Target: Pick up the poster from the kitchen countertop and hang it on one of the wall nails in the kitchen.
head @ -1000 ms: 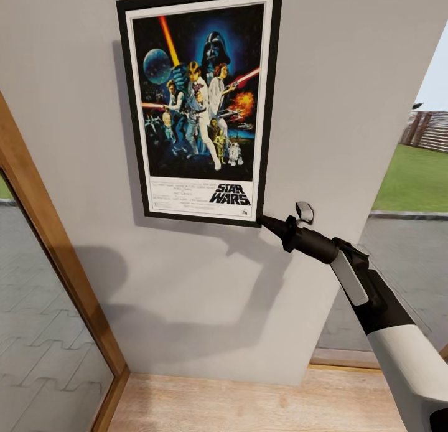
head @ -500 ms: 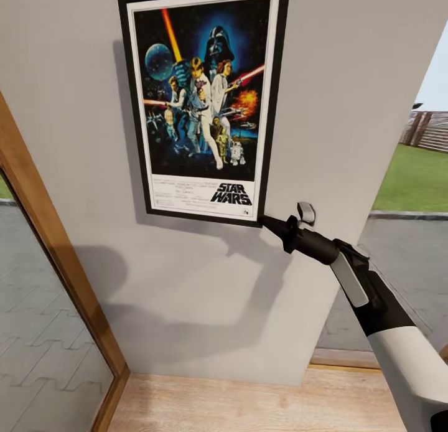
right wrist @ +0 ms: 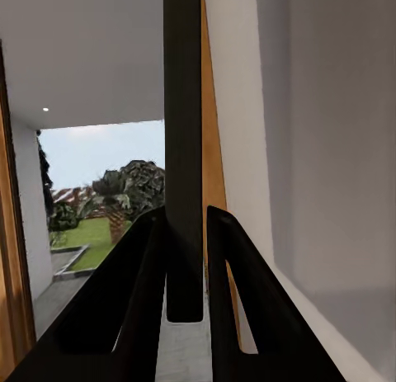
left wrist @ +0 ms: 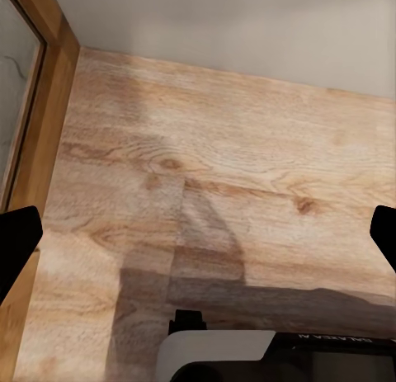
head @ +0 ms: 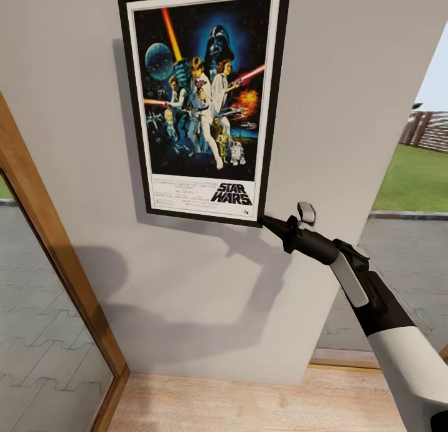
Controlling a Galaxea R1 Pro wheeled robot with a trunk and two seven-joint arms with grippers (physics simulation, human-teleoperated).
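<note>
At the far left I see a slanted brown wooden door frame with grey patterned paving behind its glass. My left gripper hangs over the pale wooden plank floor, its two black fingertips set wide apart with nothing between them. Right of the frame, the flat black-framed Star Wars poster with white border and dark blue figure artwork stands upright against the plain grey wall, well above the floor. At its lower right corner sits my right gripper, black-tipped on a black and white arm. In my right wrist view both dark fingers press on the poster's black frame edge, clamped on it. Farthest right lies green lawn outdoors.
</note>
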